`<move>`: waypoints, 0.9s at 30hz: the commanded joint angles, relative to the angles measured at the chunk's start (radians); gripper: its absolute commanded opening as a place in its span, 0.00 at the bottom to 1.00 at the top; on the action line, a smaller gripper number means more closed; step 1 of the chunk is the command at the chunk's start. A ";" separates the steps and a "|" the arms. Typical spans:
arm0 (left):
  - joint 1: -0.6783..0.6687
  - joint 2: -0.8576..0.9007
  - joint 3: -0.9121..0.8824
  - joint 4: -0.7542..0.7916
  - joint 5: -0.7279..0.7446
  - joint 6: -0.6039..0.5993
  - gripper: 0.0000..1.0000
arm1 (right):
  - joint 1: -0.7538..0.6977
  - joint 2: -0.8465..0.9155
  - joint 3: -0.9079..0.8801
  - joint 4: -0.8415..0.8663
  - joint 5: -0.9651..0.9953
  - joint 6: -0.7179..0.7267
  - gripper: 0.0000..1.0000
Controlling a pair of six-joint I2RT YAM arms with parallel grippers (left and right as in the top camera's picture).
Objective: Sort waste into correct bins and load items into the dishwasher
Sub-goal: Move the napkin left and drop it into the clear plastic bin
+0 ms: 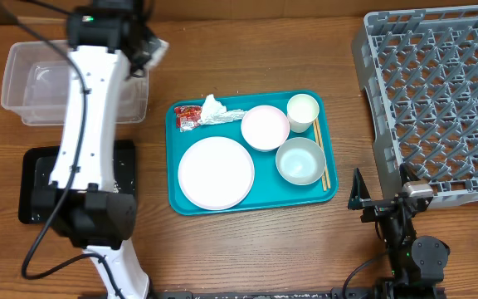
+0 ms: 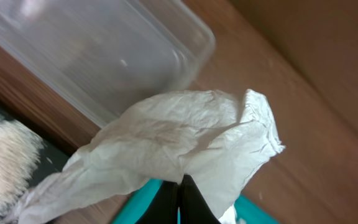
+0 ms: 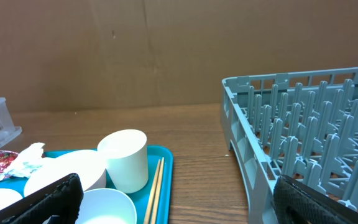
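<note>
My left gripper (image 1: 145,51) is shut on a crumpled white napkin (image 2: 185,130) and holds it above the right end of the clear tub (image 1: 31,83), which also shows in the left wrist view (image 2: 104,56). The black tray (image 1: 36,187) holds rice (image 2: 2,162). On the teal tray (image 1: 177,199) lie a red wrapper (image 1: 187,116), another napkin (image 1: 218,110), the white plate (image 1: 216,172), two bowls (image 1: 265,127) (image 1: 299,160), a cup (image 1: 302,110) and chopsticks (image 1: 320,154). My right gripper (image 3: 176,186) is open and empty, between the tray and the grey rack (image 1: 446,91).
The right wrist view shows the cup (image 3: 126,158), the chopsticks (image 3: 155,186) and the rack's wall (image 3: 253,149) close ahead. My left arm (image 1: 81,141) crosses over the black tray. A brown wall stands behind the table.
</note>
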 commanded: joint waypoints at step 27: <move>0.138 0.138 -0.019 -0.050 0.347 0.293 0.95 | -0.006 -0.010 -0.011 0.006 0.006 0.000 1.00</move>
